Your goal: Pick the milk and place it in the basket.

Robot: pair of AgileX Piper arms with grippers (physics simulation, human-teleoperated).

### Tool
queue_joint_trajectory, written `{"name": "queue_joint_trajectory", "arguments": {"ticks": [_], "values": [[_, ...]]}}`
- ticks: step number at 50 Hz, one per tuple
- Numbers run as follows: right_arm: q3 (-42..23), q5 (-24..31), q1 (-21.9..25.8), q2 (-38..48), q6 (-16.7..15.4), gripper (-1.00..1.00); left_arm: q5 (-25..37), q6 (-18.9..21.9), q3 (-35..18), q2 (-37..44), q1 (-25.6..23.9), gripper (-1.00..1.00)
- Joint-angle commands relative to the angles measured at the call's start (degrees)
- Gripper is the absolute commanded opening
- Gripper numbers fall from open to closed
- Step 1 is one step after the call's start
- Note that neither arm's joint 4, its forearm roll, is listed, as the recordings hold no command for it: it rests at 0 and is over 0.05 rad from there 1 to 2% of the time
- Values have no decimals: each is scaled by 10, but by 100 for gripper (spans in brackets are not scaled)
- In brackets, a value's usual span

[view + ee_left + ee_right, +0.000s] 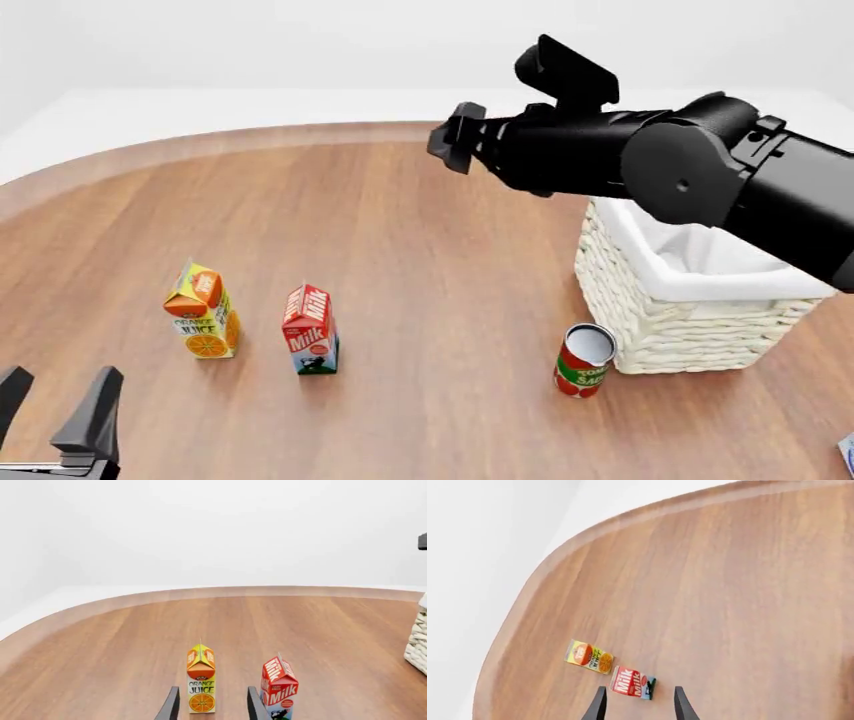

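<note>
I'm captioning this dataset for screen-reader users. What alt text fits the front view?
A milk carton and an orange juice carton stand upright, side by side but apart, on a wooden table. To the right, a tomato sauce can stands by a cloth-lined wicker basket. The right arm's tool hangs high above; the left tool waits open near the bottom-left corner.

milk [310, 329] right of juice carton [202, 311], basket [681, 290] far right, can [583, 361] before it

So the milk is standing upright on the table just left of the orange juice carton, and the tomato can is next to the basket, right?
Not quite. In the front view the milk stands upright just right of the juice, not left. The can does sit next to the basket.
</note>
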Motion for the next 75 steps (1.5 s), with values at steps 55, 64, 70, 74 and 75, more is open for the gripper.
{"name": "queue_joint_trajectory", "arguments": {"ticks": [55, 64, 70, 74, 75], "values": [[-46, -52, 42, 176, 121, 100, 0, 0, 0, 0, 0, 100], [-62, -45, 50, 194, 116, 100, 0, 0, 0, 0, 0, 100], [-73, -37, 51, 207, 107, 100, 0, 0, 0, 0, 0, 100], [-83, -34, 60, 219, 108, 100, 0, 0, 0, 0, 0, 100], [-85, -34, 60, 221, 109, 100, 0, 0, 0, 0, 0, 100]]}}
